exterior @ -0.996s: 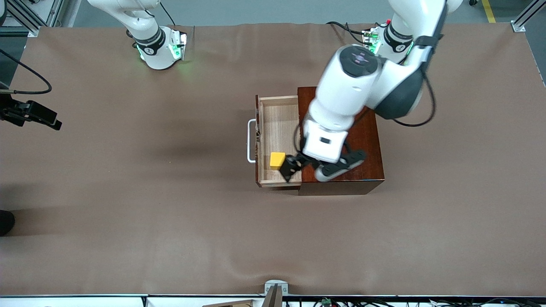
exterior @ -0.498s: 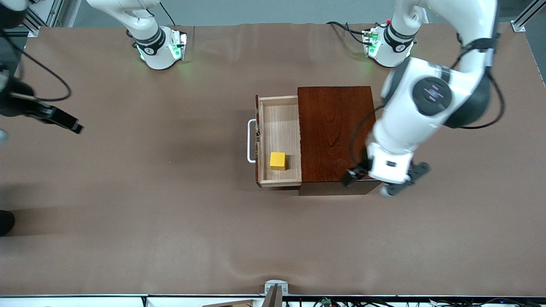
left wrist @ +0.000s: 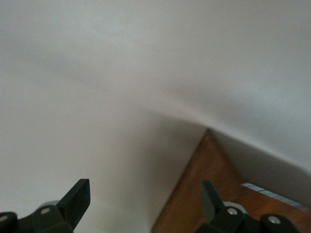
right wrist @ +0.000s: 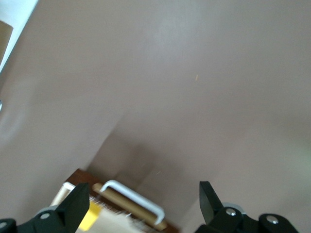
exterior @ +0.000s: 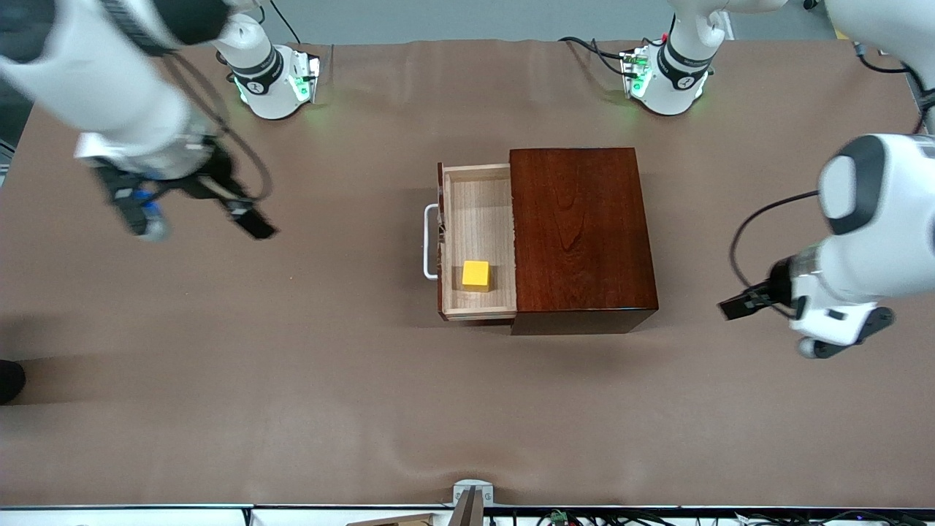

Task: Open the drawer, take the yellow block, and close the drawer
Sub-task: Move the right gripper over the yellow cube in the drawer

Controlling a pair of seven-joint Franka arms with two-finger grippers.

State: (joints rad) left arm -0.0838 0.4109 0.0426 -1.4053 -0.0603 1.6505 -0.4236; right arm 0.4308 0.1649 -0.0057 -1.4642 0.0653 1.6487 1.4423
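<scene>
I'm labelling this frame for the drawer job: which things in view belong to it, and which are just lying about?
Part of the job:
- drawer, pulled open from the wooden box
- yellow block, lying in the drawer
- left gripper, jaws open, over the table
- right gripper, jaws open, over the table

Lying about:
- nothing else on the table

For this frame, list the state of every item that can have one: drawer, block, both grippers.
Pale-wood drawer with white bar handle: pulled open.
Small yellow block: resting in the drawer, ungrasped.
Left gripper: open, empty, over the table at the left arm's end.
Right gripper: open, empty, over the table at the right arm's end.
</scene>
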